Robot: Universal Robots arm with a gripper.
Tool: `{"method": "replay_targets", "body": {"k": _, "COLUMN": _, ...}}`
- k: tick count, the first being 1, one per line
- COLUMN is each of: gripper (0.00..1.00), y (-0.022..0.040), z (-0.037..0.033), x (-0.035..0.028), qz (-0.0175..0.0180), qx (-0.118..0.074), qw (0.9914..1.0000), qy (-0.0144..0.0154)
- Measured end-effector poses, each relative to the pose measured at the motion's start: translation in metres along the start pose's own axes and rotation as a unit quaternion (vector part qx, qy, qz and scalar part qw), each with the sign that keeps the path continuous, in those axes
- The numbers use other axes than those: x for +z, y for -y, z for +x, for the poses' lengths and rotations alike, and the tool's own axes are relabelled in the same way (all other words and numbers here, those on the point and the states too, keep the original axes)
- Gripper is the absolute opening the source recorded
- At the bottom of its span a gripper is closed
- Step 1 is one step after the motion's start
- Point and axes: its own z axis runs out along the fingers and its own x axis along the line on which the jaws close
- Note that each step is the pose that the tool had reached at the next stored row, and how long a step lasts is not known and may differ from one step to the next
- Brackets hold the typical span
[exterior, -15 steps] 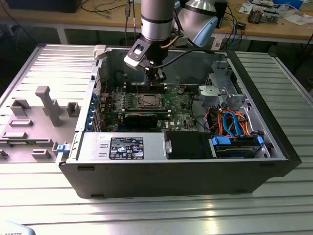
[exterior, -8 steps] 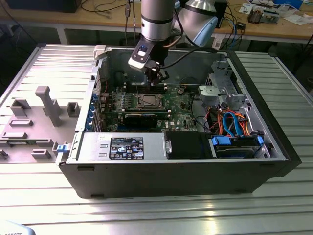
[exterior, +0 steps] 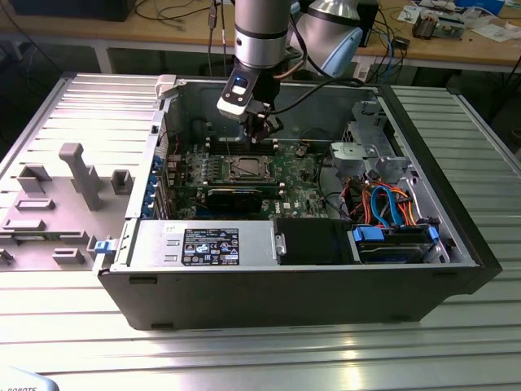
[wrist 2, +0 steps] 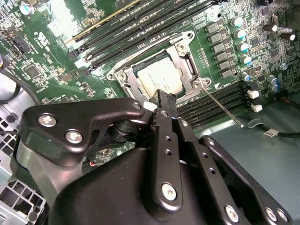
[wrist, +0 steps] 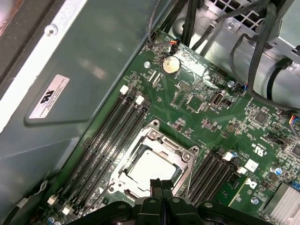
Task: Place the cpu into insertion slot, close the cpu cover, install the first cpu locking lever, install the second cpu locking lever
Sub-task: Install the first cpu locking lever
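The cpu (wrist: 152,169) lies in the insertion slot (exterior: 244,169) on the green board, its silver top (wrist 2: 158,77) showing through the cut-out. The cpu cover (wrist: 164,144) lies flat over it, its frame (wrist 2: 127,80) around the chip. One thin wire locking lever (wrist 2: 221,106) sticks out slantwise from the socket's corner, away from the frame. My gripper (wrist: 161,185) hangs just above the socket's edge, black fingers pressed together and holding nothing. In the exterior view the gripper (exterior: 262,132) is inside the open computer case, a little behind the socket.
Long memory slots (wrist: 107,143) flank the socket on both sides. A black expansion card (exterior: 234,198) lies in front of it, and a power supply (exterior: 203,244) sits at the case front. Orange and blue cables (exterior: 389,204) fill the exterior view's right. A grey fixture (exterior: 73,175) stands outside the case.
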Motion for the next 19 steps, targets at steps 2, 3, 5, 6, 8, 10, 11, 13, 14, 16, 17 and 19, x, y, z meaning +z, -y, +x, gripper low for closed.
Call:
{"method": "replay_targets", "body": {"k": 2, "gripper": 0.11, "y": 0.0000, "z": 0.0000, "x": 0.0000, "qz": 0.0000, "qx": 0.000, "qw": 1.00000, "qy": 0.0000}}
{"method": "replay_targets", "body": {"k": 3, "gripper": 0.11, "y": 0.0000, "z": 0.0000, "x": 0.0000, "qz": 0.0000, "qx": 0.000, "qw": 1.00000, "qy": 0.0000}}
{"method": "replay_targets", "body": {"k": 5, "gripper": 0.11, "y": 0.0000, "z": 0.0000, "x": 0.0000, "qz": 0.0000, "qx": -0.007, "qw": 0.99998, "qy": 0.0000}}
{"method": "replay_targets", "body": {"k": 6, "gripper": 0.11, "y": 0.0000, "z": 0.0000, "x": 0.0000, "qz": 0.0000, "qx": -0.012, "qw": 0.99993, "qy": 0.0000}}
{"method": "replay_targets", "body": {"k": 8, "gripper": 0.11, "y": 0.0000, "z": 0.0000, "x": 0.0000, "qz": 0.0001, "qx": -0.027, "qw": 0.99962, "qy": 0.0001}}
{"method": "replay_targets", "body": {"k": 10, "gripper": 0.11, "y": 0.0000, "z": 0.0000, "x": 0.0000, "qz": 0.0001, "qx": -0.045, "qw": 0.99897, "qy": 0.0001}}
{"method": "replay_targets", "body": {"k": 11, "gripper": 0.11, "y": 0.0000, "z": 0.0000, "x": 0.0000, "qz": 0.0001, "qx": -0.056, "qw": 0.99844, "qy": 0.0001}}
{"method": "replay_targets", "body": {"k": 13, "gripper": 0.11, "y": 0.0000, "z": 0.0000, "x": 0.0000, "qz": 0.0002, "qx": -0.070, "qw": 0.99758, "qy": 0.0002}}
{"method": "replay_targets", "body": {"k": 14, "gripper": 0.11, "y": 0.0000, "z": 0.0000, "x": 0.0000, "qz": 0.0002, "qx": -0.076, "qw": 0.99714, "qy": 0.0001}}
{"method": "replay_targets", "body": {"k": 16, "gripper": 0.11, "y": 0.0000, "z": 0.0000, "x": 0.0000, "qz": 0.0002, "qx": -0.085, "qw": 0.99635, "qy": 0.0001}}
{"method": "replay_targets", "body": {"k": 17, "gripper": 0.11, "y": 0.0000, "z": 0.0000, "x": 0.0000, "qz": 0.0003, "qx": -0.087, "qw": 0.99618, "qy": 0.0002}}
{"method": "replay_targets", "body": {"k": 19, "gripper": 0.11, "y": 0.0000, "z": 0.0000, "x": 0.0000, "qz": 0.0002, "qx": -0.089, "qw": 0.99604, "qy": 0.0002}}
